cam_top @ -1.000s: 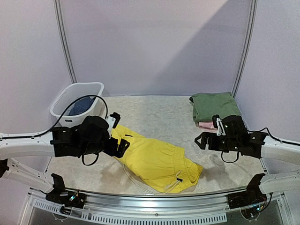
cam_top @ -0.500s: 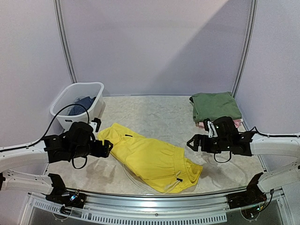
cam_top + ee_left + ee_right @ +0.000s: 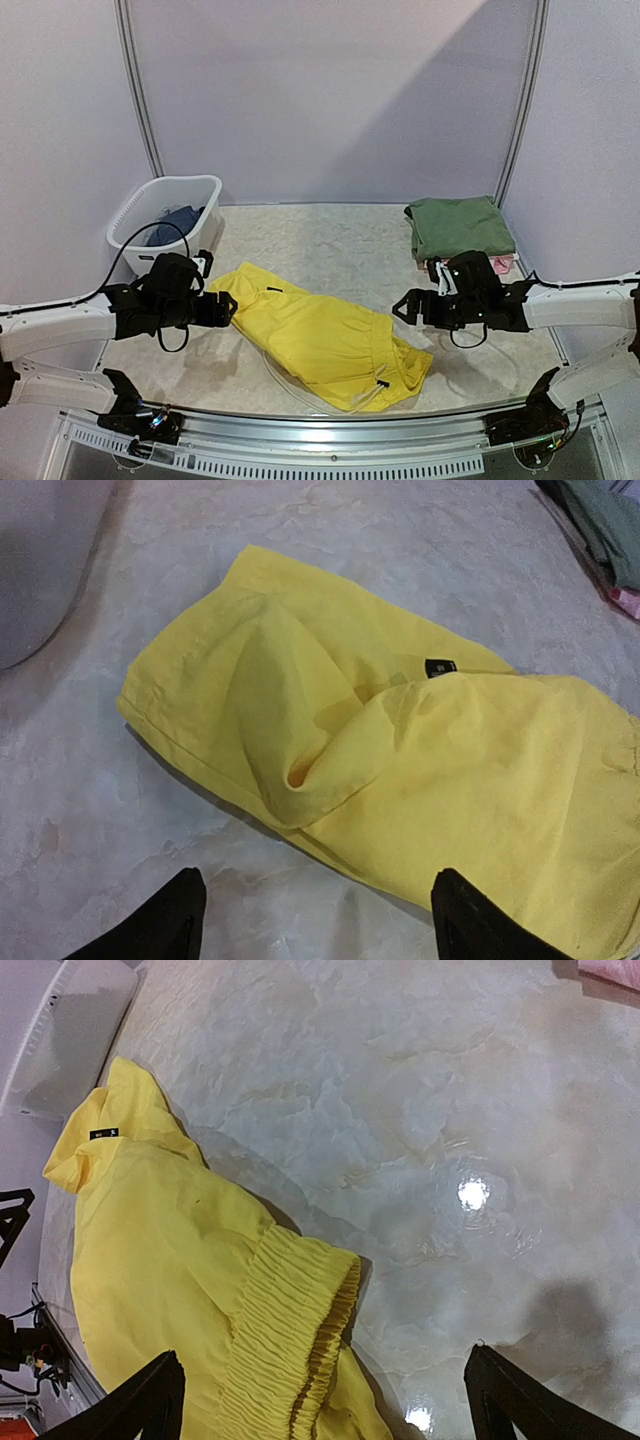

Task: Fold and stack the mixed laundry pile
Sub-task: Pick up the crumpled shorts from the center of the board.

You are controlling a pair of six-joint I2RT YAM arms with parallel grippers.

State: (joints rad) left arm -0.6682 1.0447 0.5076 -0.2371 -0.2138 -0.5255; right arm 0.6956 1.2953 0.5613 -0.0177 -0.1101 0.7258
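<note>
I take the shorts [image 3: 330,340] as my reference. They lie on the worktop [image 3: 320,235], slanting from a hem at the far left to the waistband [image 3: 300,1330] at the near right. They are rumpled, with a raised fold near the hem, a small black label [image 3: 440,666] on top and a drawstring [image 3: 378,385] trailing at the waistband end.

My left pincer [image 3: 224,309] sits just beside the shorts' left hem. Its jaws stand wide apart with nothing between them, and in the left wrist view the yellow cloth lies just ahead of the fingertips [image 3: 180,915]. They are clear above the worktop.

My right pincer [image 3: 401,303] is to the right of the shorts, near the waistband end. It is also spread wide and empty, with only bare worktop and the gathered waistband showing between its fingertips [image 3: 150,1400].

Beyond the shorts on the right, well apart from them, the green top [image 3: 458,225] lies folded. A pink garment [image 3: 505,263] peeks out from under its near edge.

Beyond the shorts' left end stands the basket [image 3: 165,186], with a blue garment [image 3: 176,224] inside it.
</note>
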